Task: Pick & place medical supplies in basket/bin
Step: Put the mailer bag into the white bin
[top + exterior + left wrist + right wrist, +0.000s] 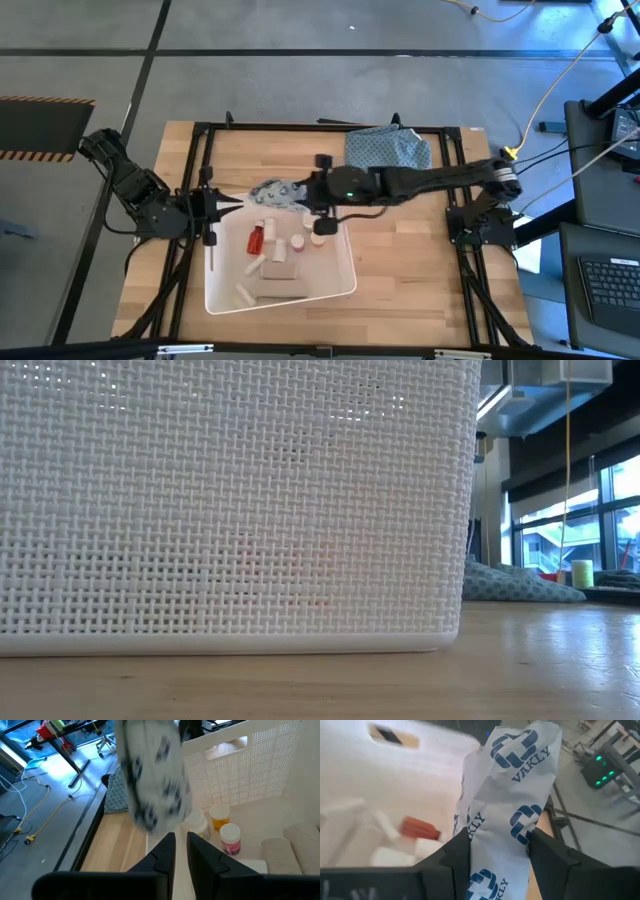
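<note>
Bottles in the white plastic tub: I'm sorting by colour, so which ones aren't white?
The small red bottle, lying near the left wall of the white plastic tub. The other bottles nearby are white, except an amber one and a pink one.

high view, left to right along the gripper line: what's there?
left gripper → packet → right gripper → cloth
</note>
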